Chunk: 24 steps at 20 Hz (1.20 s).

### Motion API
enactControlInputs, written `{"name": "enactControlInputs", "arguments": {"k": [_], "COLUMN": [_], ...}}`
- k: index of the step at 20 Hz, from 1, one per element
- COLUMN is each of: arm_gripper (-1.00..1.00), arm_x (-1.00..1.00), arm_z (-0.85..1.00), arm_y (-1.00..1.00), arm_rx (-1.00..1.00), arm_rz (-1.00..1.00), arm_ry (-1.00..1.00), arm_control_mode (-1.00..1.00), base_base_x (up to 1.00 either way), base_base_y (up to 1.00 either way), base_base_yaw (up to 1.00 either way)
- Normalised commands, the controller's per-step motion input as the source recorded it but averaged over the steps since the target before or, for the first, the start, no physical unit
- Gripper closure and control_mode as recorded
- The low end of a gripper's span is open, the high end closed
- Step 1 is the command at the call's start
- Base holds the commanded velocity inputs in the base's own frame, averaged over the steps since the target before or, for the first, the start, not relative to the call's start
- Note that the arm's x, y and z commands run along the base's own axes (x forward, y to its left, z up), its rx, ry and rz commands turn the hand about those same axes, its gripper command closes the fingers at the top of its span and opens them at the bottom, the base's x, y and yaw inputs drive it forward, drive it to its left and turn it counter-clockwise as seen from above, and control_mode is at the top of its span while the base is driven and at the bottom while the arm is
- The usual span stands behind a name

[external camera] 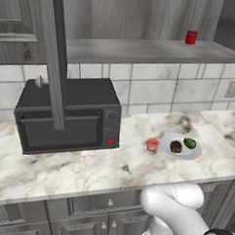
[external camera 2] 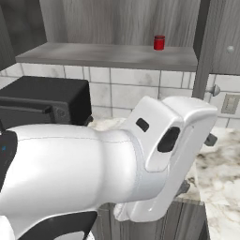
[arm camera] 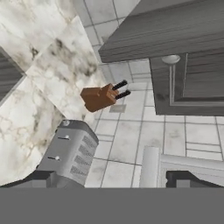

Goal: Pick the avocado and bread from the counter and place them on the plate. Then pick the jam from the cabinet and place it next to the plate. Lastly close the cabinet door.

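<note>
Cabinet [external camera: 142,51] wide open up top, grey shelf bare but for a darker red jar [external camera: 191,37] at its right end. Below it, marble desk [external camera: 63,170] carrying a black oven [external camera: 66,116] on the left and the finished breakfast on the right.

Cabinet door [external camera: 53,62] swung right out, seen edge-on in the left base view, hanging across the front of the oven. Looks like the one job left: shut it.

Plate [external camera: 195,153] sitting right of centre on the desk, bread [external camera: 175,147] and avocado [external camera: 189,143] side by side on it, jam [external camera: 152,144] upright just beside its left rim. Nothing more to fetch, by the look of it.

Over in the hand view, a framed grey panel [arm camera: 197,83] with a round knob [arm camera: 170,59] ahead, tiled wall behind, a small brown knife block near the middle. Cannot tell for sure which door leaf that panel is.

Claw [arm camera: 109,168] released, jaws spread wide, nothing between them, well apart from the panel.

Best handled as a push, not a grab:
- Get behind the outer face of the door, near its free edge and away from the hinge, for leverage.
- Press with the flat of a finger, following the door's arc.
- Keep the elbow high, clear of the plate and the jam.
- Ease off as the panel meets the frame, to avoid a bounce back open.
</note>
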Motion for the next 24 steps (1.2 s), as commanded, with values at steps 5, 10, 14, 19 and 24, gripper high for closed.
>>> {"name": "enactControlInputs", "arguments": {"k": [5,10,14,19,24], "arm_gripper": [-1.0,-1.0,-1.0,-1.0,-1.0], "arm_x": [0.01,0.07,0.17,0.21,0.24], "arm_z": [0.17,0.17,0.03,0.0,0.0], "arm_y": [-0.26,-0.23,-0.16,-0.19,-0.2], "arm_rx": [0.0,0.0,0.0,0.0,0.0], "arm_rz": [0.02,0.03,0.07,0.1,0.1], "arm_ry": [0.0,0.0,-0.04,-0.11,-0.07], "arm_control_mode": [-1.0,-1.0,-1.0,-1.0,-1.0], "base_base_x": [0.0,0.0,0.0,0.0,0.0], "base_base_y": [0.0,0.0,0.0,0.0,0.0], "base_base_yaw": [0.0,0.0,0.0,0.0,0.0]}}
